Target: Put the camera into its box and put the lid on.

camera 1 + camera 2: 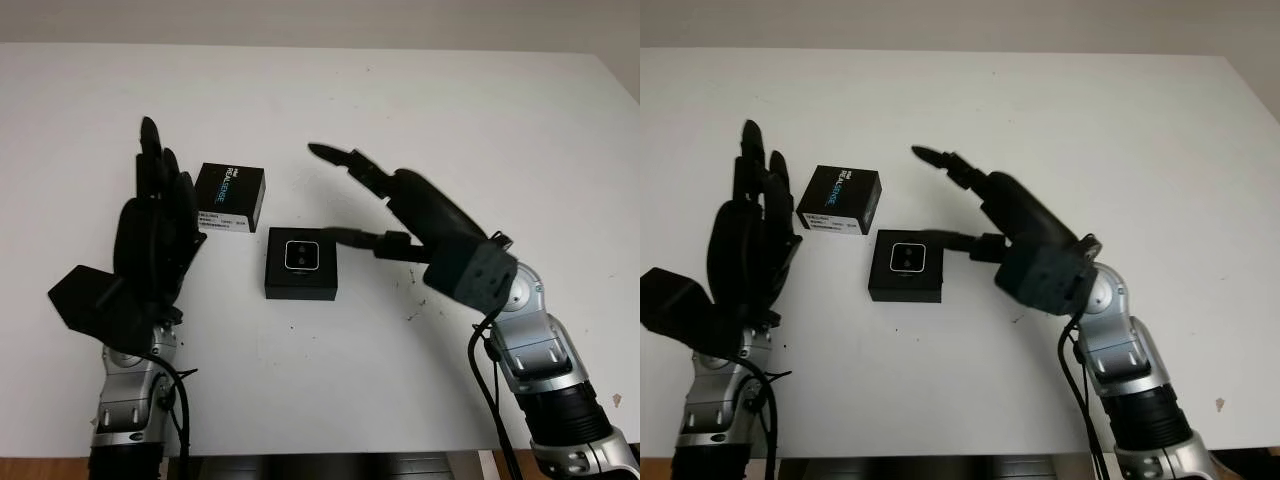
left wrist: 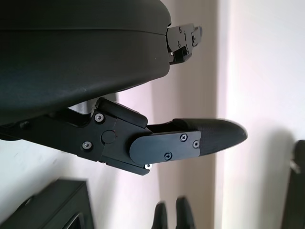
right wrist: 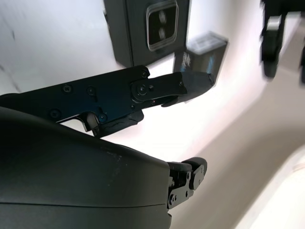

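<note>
A white table (image 1: pixel 420 110) spans the scene, and both mostly silver robot arms with black hands rise onto it from the near edge. The right hand (image 1: pixel 400 205) hangs above the table to the right of the box, holding nothing and open; its long upper fingers (image 1: pixel 345 160) reach up and to the left over the bare tabletop, while its lower finger extends toward the right side of the box, its tip well above the box. The left hand (image 1: pixel 155 220) stands upright at the left of the scene, also open and empty, just to the left of the lid. The box (image 1: pixel 301 264) is a low black square tray lying flat at the middle of the table, between the two hands. The lid (image 1: pixel 229 197) sits behind and to the left of the box, near it but apart from it; it is black with white lettering on top and a white label on its near side. The camera (image 1: pixel 302 257), a small black-faced unit with a silver rim, lies face up inside the box, at its centre. In the right wrist view the box (image 3: pixel 143 28) with the camera appears beyond the hand's lower finger.
</note>
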